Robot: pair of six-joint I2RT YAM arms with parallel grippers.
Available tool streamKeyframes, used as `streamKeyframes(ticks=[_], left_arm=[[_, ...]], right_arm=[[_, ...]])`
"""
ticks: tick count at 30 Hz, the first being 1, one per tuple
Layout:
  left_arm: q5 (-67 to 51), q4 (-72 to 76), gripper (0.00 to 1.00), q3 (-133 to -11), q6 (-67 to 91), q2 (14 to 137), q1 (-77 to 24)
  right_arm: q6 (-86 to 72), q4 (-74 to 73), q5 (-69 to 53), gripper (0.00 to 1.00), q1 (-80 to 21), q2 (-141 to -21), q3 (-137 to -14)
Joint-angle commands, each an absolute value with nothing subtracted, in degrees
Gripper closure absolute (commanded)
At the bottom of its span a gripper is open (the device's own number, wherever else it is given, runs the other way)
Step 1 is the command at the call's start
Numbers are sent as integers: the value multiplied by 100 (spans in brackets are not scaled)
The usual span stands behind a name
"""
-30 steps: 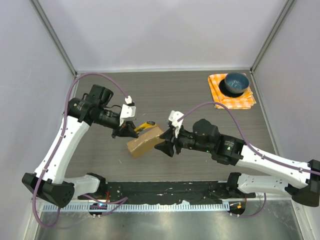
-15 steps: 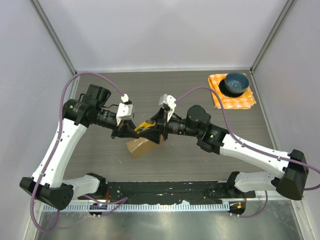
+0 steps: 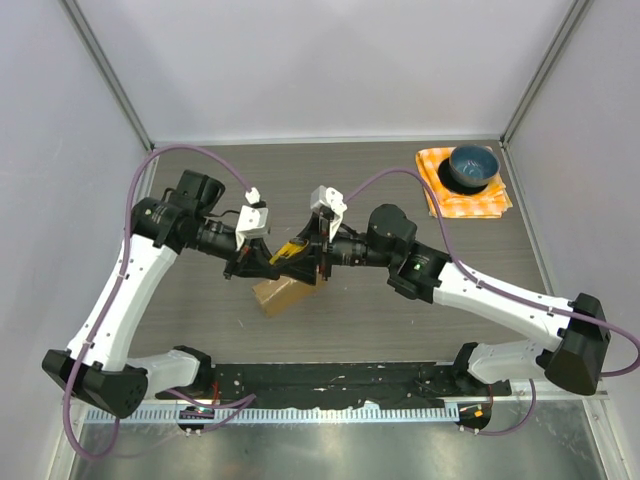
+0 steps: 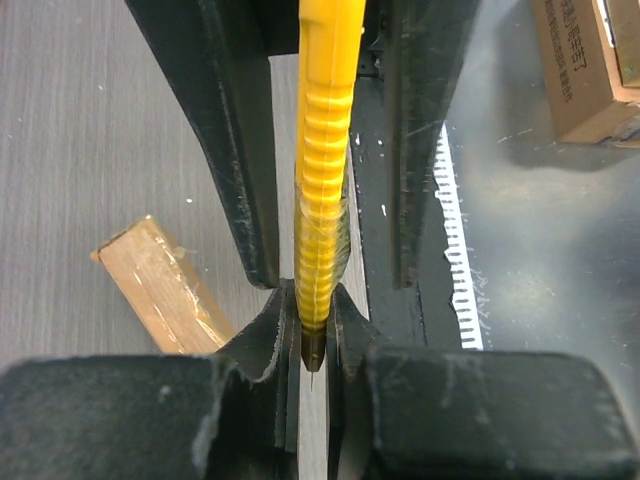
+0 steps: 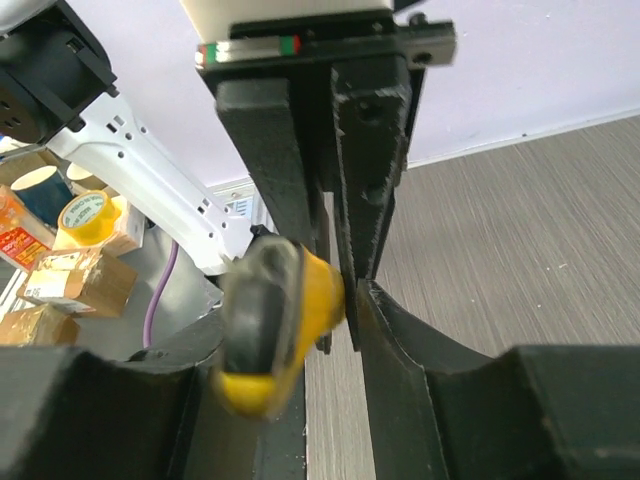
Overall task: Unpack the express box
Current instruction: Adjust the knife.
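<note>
Top external view: the left tool [image 3: 272, 260] was clamped on a yellow ribbed plastic cutter [image 3: 293, 250], held above the dark wood-grain table [image 3: 400, 320]. The right tool [image 3: 318, 252] met it from the opposite side, at the cutter's free end. The small flat brown cardboard express box [image 3: 280, 295] lay on the table just beneath both tools. A round blue bowl [image 3: 472, 166] sat on an orange checked cloth [image 3: 462, 198] in the far right corner, well apart.

Left wrist view: the left tool [image 4: 315, 335] pinched the cutter [image 4: 325, 150] near its dark tip. The right tool's two black fingers [image 4: 240, 150] stood on either side of the handle, part-open, with a gap on each side. The express box [image 4: 160, 290] lay on the table [image 4: 100, 120] at lower left.

Right wrist view: the cutter's black-capped end [image 5: 280, 320], blurred, sat between the fingers of the right tool [image 5: 325, 300], close against one.
</note>
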State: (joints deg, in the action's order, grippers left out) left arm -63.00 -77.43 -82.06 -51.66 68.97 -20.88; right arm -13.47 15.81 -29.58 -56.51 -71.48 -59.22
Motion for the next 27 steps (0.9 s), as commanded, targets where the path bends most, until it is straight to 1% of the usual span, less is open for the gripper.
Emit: streamKeyframes(ticks=[1, 5, 7, 8, 10, 11, 14, 17, 22, 26, 27], left_arm=[[-6161, -9168, 100, -8077, -4764, 6961, -2101], [-6056, -8904, 100, -8060, -4457, 6908, -2101], [-6038, -8798, 100, -8059, -4280, 6899, -2101], [-6064, -8798, 100, -8060, -4289, 6908, -2101], [-6108, -8807, 100, -8086, -4245, 6908, -2101], [-6117, -8824, 100, -8095, -4263, 6926, -2101], [-6179, -8912, 100, -8121, -4280, 6917, -2109], [-6214, -9017, 99, -8095, -4333, 6908, -2127], [-6214, -9149, 100, -8077, -4403, 6908, -2145], [-6205, -9193, 100, -8130, -4403, 6943, -2145], [-6196, -9185, 99, -8139, -4377, 6961, -2145]], right_arm=[[-1266, 1916, -3164, 56, -5748, -7163, -6240], [-1029, 1811, -3068, 56, -5836, -7145, -6179], [-958, 1723, -3024, 61, -5897, -7154, -6205], [-915, 1705, -3006, 68, -5897, -7172, -6205], [-862, 1583, -2988, 75, -5906, -7198, -6275], [-835, 1530, -2980, 81, -5906, -7233, -6293], [-765, 1450, -2962, 87, -5915, -7321, -6372], [-765, 1564, -2944, 91, -5950, -7356, -6363], [-756, 1705, -2909, 89, -6117, -7540, -6381], [-721, 1845, -2681, 79, -6292, -7568, -6293], [-712, 1898, -2611, 78, -6310, -7550, -6267]])
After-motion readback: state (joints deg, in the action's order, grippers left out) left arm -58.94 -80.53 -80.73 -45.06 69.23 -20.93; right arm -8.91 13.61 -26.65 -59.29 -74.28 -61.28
